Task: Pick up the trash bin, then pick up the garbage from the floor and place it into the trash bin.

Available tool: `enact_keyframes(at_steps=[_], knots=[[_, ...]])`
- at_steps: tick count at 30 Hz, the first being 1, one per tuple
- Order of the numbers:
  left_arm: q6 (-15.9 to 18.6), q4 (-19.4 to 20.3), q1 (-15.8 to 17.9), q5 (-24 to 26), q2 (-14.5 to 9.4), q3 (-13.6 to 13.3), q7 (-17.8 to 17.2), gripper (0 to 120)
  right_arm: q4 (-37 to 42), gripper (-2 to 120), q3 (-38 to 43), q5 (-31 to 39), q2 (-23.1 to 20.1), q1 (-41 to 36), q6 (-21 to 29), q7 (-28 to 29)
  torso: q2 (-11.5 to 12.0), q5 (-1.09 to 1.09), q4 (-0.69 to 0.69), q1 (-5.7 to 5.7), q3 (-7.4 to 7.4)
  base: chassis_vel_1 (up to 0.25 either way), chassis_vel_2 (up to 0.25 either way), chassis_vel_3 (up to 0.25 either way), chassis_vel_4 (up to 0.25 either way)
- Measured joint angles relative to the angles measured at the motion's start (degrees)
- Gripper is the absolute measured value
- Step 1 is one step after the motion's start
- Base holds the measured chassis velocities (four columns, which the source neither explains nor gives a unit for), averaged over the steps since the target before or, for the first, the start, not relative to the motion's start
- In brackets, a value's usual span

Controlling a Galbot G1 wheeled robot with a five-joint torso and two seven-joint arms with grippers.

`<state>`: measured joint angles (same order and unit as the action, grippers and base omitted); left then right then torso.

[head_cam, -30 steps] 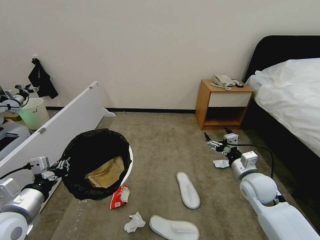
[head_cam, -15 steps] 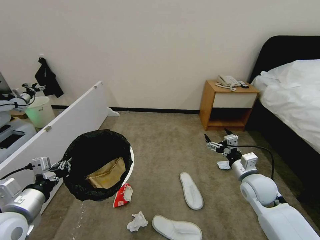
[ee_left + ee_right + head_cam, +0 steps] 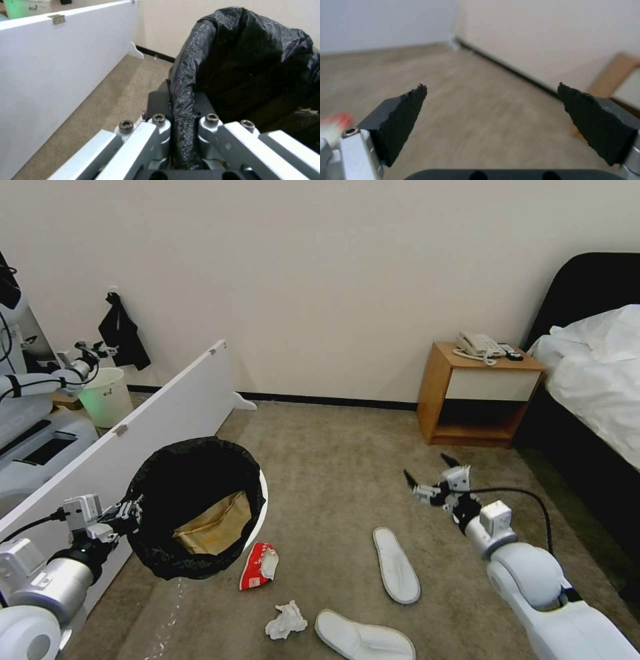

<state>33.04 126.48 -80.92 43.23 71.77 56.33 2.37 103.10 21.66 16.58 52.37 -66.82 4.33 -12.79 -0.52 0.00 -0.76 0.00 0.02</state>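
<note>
The trash bin [image 3: 193,493], white with a black liner, hangs tilted above the floor [image 3: 333,467], and my left gripper [image 3: 127,513] is shut on its rim. The left wrist view shows the liner [image 3: 240,57] pinched in that gripper [image 3: 181,100]. Tan folded paper [image 3: 217,527] lies inside the bin. On the carpet lie a red-white packet [image 3: 260,565], a crumpled tissue [image 3: 287,620] and two white slippers [image 3: 395,563] [image 3: 363,637]. My right gripper [image 3: 427,468] hovers open and holds nothing, just beyond the far slipper. In the right wrist view it [image 3: 490,87] faces bare carpet, with the packet [image 3: 333,125] blurred at the edge.
A white board [image 3: 167,413] leans along the left of the bin. A pale bucket [image 3: 107,397] and another robot arm [image 3: 40,380] stand behind it. A wooden nightstand [image 3: 480,393] with a phone [image 3: 479,345] and a bed [image 3: 593,380] are at the right.
The whole head view has shifted: the camera has turned left, so the room's things sit further right in it. Both grippers keep their state. A small white scrap beside the right arm is hidden now.
</note>
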Motion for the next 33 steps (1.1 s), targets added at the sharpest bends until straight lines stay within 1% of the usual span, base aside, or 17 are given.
enact_keyframes(at_steps=[1,2,4,5,7,8,10,11,12,13,14,15,16,17,19,24,33], knots=[[0.0,-0.1,-0.1,-0.1,0.0,-0.2,0.0,4,-0.3,100,0.1,-0.7,-0.8,-1.5,-0.7,-2.1,0.0,0.00,0.00,0.00,0.00,0.000,0.000,0.000,0.000],[0.0,-0.1,-0.1,-0.1,0.0,-0.2,0.0,4,-0.3,100,0.1,-0.7,-0.8,-1.5,-0.7,-2.1,0.0,0.00,0.00,0.00,0.00,0.000,0.000,0.000,0.000],[0.0,-0.3,-0.3,-0.2,0.0,-0.5,0.0,4,-1.8,100,0.1,-3.0,-2.5,-4.5,-3.2,-6.0,0.0,0.00,0.00,0.00,0.00,0.000,0.000,0.000,0.000],[0.0,-0.3,-0.3,-0.2,0.0,-0.5,0.0,4,-1.8,100,0.1,-3.0,-2.5,-4.5,-3.2,-6.0,0.0,0.00,0.00,0.00,0.00,0.000,0.000,0.000,0.000],[0.0,-0.7,-0.6,-0.8,0.1,-1.0,0.1,4,-3.8,100,0.7,-6.3,-4.6,-7.7,-4.8,-14.8,0.0,0.02,-0.01,0.00,0.00,0.000,0.000,0.000,0.000],[0.0,-0.7,-0.6,-0.8,0.1,-1.0,0.1,4,-3.8,100,0.7,-6.3,-4.6,-7.7,-4.8,-14.8,0.0,0.02,-0.01,0.00,0.00,0.000,0.000,0.000,0.000],[0.0,-1.1,-0.8,-1.1,0.1,-1.1,0.2,4,-4.8,100,2.5,-8.9,-5.7,-9.5,-5.5,-24.1,0.0,-0.02,0.00,0.00,0.00,0.000,0.000,0.000,0.000],[0.0,-1.4,-0.9,-1.4,0.2,-1.3,0.5,4,-6.1,100,4.4,-11.4,-5.6,-9.9,-7.2,-33.3,0.0,0.00,-0.01,0.00,0.00,0.000,0.000,0.000,0.000],[0.0,-1.4,-0.9,-1.4,0.2,-1.3,0.5,4,-6.1,100,4.4,-11.4,-5.6,-9.9,-7.2,-33.3,0.0,0.00,-0.01,0.00,0.00,0.000,0.000,0.000,0.000],[-0.1,-1.6,-0.9,-1.6,0.2,-1.3,0.6,4,-7.0,100,5.7,-13.4,-5.2,-9.7,-8.9,-39.3,0.0,-0.01,-0.01,0.00,0.00,0.000,0.000,0.000,0.000],[-0.1,-1.6,-0.9,-1.6,0.2,-1.3,0.6,4,-7.0,100,5.7,-13.4,-5.2,-9.7,-8.9,-39.3,0.0,-0.01,-0.01,0.00,0.00,0.000,0.000,0.000,0.000],[-0.3,-1.9,-0.9,-1.7,0.4,-1.4,0.7,4,-8.4,100,7.7,-17.8,-4.1,-8.8,-11.9,-48.7,0.0,0.00,0.00,0.00,0.00,0.000,0.000,0.000,0.000],[-0.3,-2.0,-0.9,-1.8,0.5,-1.5,0.8,4,-9.3,100,8.6,-20.6,-3.6,-8.3,-13.4,-52.8,0.0,0.01,0.03,0.00,0.00,0.000,0.000,0.000,0.000],[-0.3,-2.0,-0.9,-1.8,0.5,-1.5,0.8,4,-9.3,100,8.6,-20.6,-3.6,-8.3,-13.4,-52.8,0.0,0.01,0.03,0.00,0.00,0.000,0.000,0.000,0.000],[-0.4,-2.2,-0.9,-1.9,0.8,-1.7,0.9,4,-10.7,100,9.0,-21.7,-3.0,-8.2,-15.4,-54.7,0.0,-0.01,0.01,0.00,0.00,0.000,0.000,0.000,0.000],[-0.9,-2.7,-1.1,-2.9,1.3,-2.2,1.4,4,-11.7,100,9.0,-23.0,-2.0,-8.0,-16.6,-55.8,0.0,0.00,-0.01,0.00,0.00,0.000,0.000,0.000,0.000],[-2.6,-4.5,-2.8,-5.2,2.2,-3.1,3.0,4,-13.9,100,9.0,-29.7,0.1,-7.4,-19.0,-56.6,0.0,-0.01,0.00,0.00,0.00,0.000,0.000,0.000,0.000]])
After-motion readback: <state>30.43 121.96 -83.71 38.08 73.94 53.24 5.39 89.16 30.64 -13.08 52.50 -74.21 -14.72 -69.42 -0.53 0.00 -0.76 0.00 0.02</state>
